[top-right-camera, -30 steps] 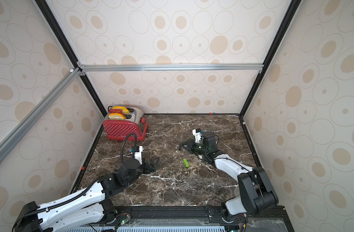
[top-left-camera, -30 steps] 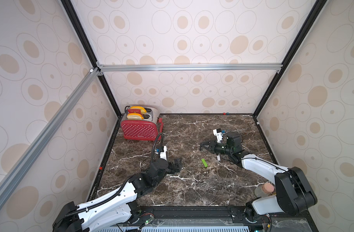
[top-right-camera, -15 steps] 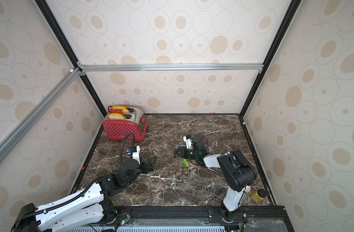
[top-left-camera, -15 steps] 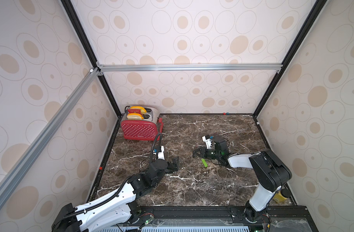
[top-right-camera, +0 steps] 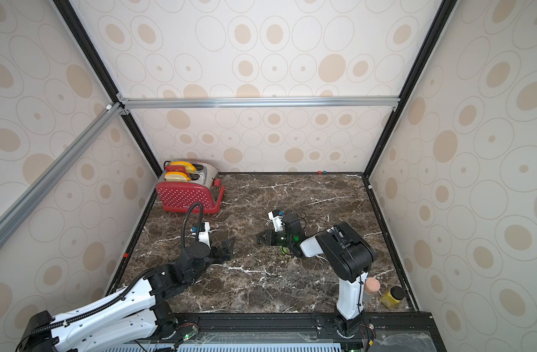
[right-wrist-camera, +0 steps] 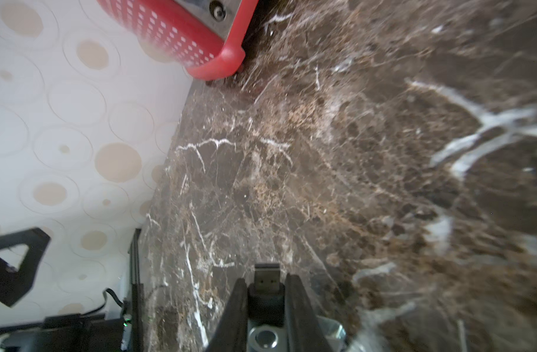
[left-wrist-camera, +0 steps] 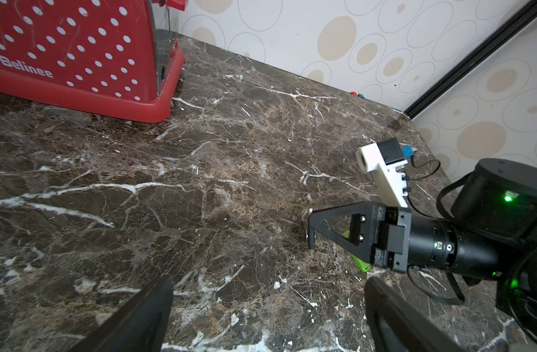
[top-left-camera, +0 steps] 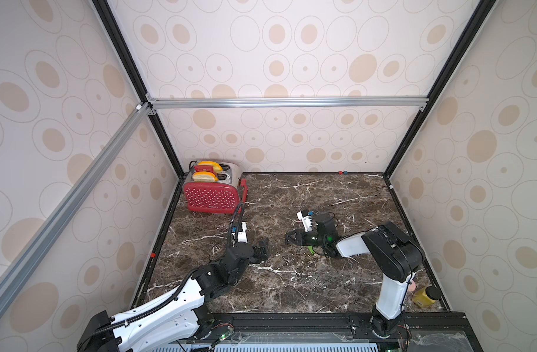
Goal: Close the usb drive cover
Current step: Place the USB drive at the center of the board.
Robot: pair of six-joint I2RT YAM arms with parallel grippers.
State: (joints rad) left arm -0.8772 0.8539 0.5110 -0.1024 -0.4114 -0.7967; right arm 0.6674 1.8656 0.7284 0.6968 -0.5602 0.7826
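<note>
The black plastic drive [right-wrist-camera: 265,292], its rectangular plug outward and its silver metal swivel behind, is pinched between the flat fingers of my right gripper [top-left-camera: 289,237] above the middle of the veined brown marble surface [top-left-camera: 291,289]. A green piece [left-wrist-camera: 360,263] lies just beneath. My left gripper [left-wrist-camera: 268,283] hangs spread wide nearer the left edge, and a red dotted toaster [top-left-camera: 210,195] stands in the far left corner.

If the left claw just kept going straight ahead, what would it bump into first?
Likely the tip of the right gripper, holding the usb drive; only table lies before the left gripper. Depth is unclear.
</note>
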